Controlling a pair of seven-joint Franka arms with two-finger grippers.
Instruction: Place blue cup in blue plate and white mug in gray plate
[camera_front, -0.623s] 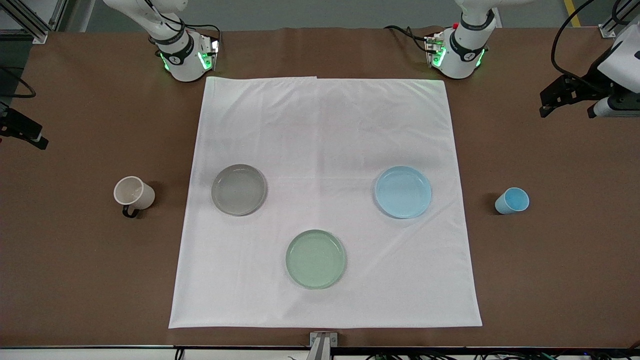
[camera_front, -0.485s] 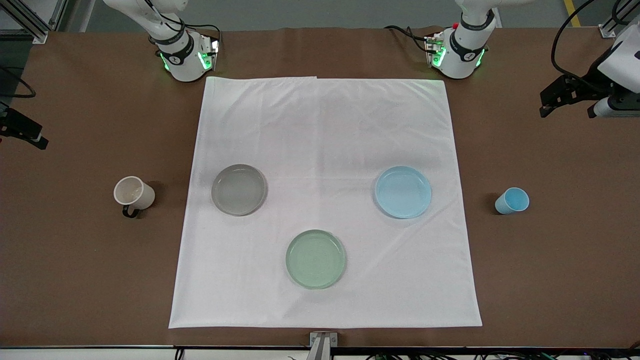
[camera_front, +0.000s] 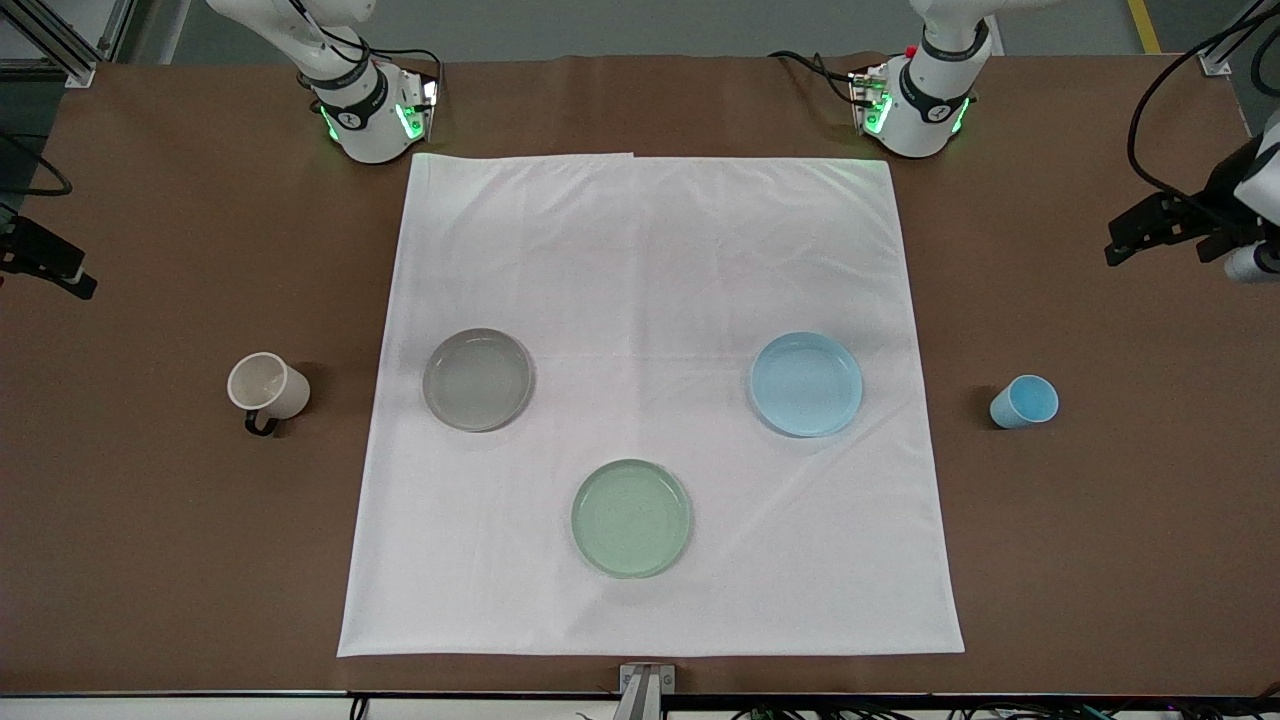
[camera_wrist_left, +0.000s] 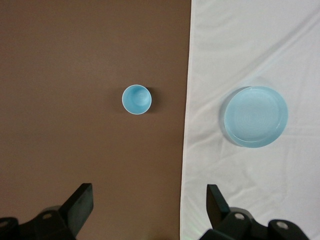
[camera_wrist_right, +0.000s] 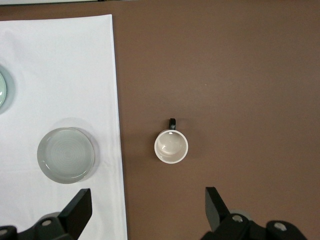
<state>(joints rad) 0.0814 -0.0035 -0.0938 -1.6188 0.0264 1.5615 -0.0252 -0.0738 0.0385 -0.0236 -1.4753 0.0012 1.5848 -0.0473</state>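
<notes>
- Right gripper (camera_wrist_right: 147, 210): fingers spread, over bare brown table; mostly cut off in the front view.
- Left gripper (camera_wrist_left: 150, 205): spread, over bare table.
- Small light-blue handleless cup (camera_front: 1024, 402): upright on bare table toward the left arm's end, empty.
- Cream-white mug with dark handle (camera_front: 267, 387): toward the right arm's end, empty.
- Round light-blue plate (camera_front: 806, 384), round gray plate (camera_front: 478, 379): empty, on white cloth (camera_front: 650, 260).

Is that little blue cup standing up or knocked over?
Standing upright: the left wrist view looks straight down into the blue cup, showing its round open rim on the brown table.

The bench (camera_front: 150, 560) looked matt brown, like smooth paper. A white cloth (camera_front: 650, 250) lay creased and soft. The gray plate (camera_front: 477, 380), blue plate (camera_front: 806, 384) and green plate (camera_front: 631, 518) shone glossy, like glazed ceramic. The white mug (camera_front: 266, 386) looked smooth, the blue cup (camera_front: 1024, 402) matt.
</notes>
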